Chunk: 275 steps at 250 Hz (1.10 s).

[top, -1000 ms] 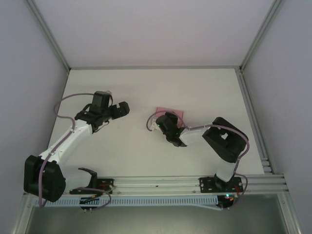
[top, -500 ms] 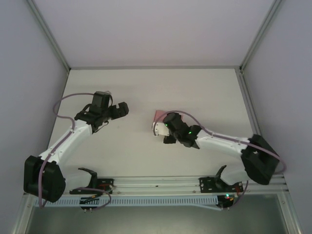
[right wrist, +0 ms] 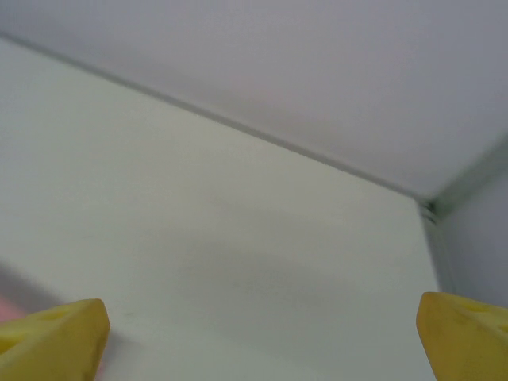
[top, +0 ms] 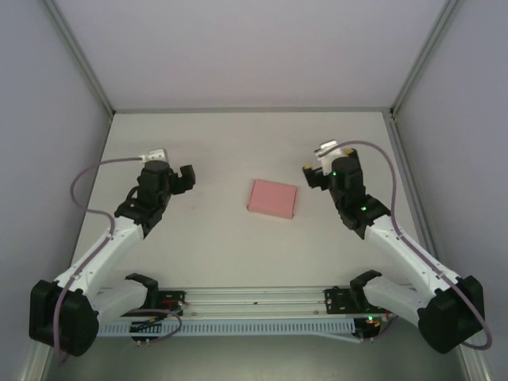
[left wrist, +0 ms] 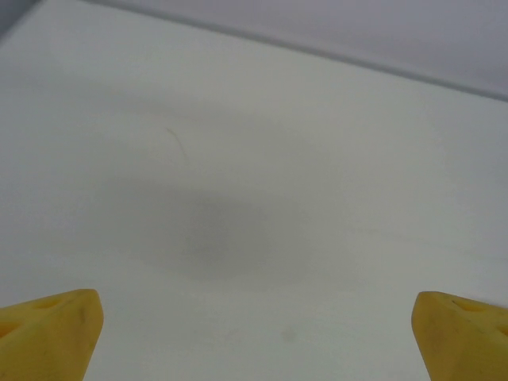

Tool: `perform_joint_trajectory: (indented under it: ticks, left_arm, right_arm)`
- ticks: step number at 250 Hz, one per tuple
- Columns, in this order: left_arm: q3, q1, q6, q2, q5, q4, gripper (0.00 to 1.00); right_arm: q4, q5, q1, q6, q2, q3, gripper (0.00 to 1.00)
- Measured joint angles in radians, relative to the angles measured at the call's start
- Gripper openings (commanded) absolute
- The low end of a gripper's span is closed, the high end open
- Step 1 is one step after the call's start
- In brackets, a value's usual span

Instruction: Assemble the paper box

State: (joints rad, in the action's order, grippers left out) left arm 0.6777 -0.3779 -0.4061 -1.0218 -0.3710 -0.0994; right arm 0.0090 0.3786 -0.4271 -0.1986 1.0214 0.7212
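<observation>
I see the paper box, a shallow salmon-pink rectangle, on the tabletop; left arm and right arm flank it, jaws wide.

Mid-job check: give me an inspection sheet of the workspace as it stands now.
Surface: white table, bare apart from the box.
Job's things: pink box, seemingly a closed shallow box, lying flat mid-table between the two arms, touched by neither.
Clutter: nothing seen.
Grippers: left gripper open and empty over bare table; right gripper open and empty, facing the far right corner.
Cables: left cable loops off the left arm, right cable off the right arm; both away from the box.
Surroundings: plain walls on three sides, metal frame posts, rail along the near edge.
</observation>
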Motion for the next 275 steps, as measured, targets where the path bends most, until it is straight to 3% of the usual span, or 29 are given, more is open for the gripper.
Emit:
perform_joint_trajectory:
  ticks: [45,114,201,253,275]
  left_arm:
    - [-0.169,0.013,0.166,0.038,-0.14,0.268,1.0]
    - [-0.468,0.135,0.347,-0.074,-0.192,0.807,1.0]
    - [-0.537,0.293,0.391,-0.411,-0.01,1.29,1.0]
    - [-0.445,0.341,0.409,-0.52,0.17,1.272,0.99]
    - [-0.418,0.352,0.414,-0.519,0.219,1.273,0.99]
  right_arm:
    - [0.183,0.026,0.179,0.129,0.017,-0.187,1.0]
    - [0.553,-0.041,0.279,0.155,0.067,-0.449,1.0]
    - [0.932,-0.175,0.382,0.208,0.267,-0.533,1.0]
    - [1.109,-0.262,0.41,0.211,0.534,-0.509,1.0]
    - [1.049,-0.303,0.413,0.209,0.553,-0.471,1.0]
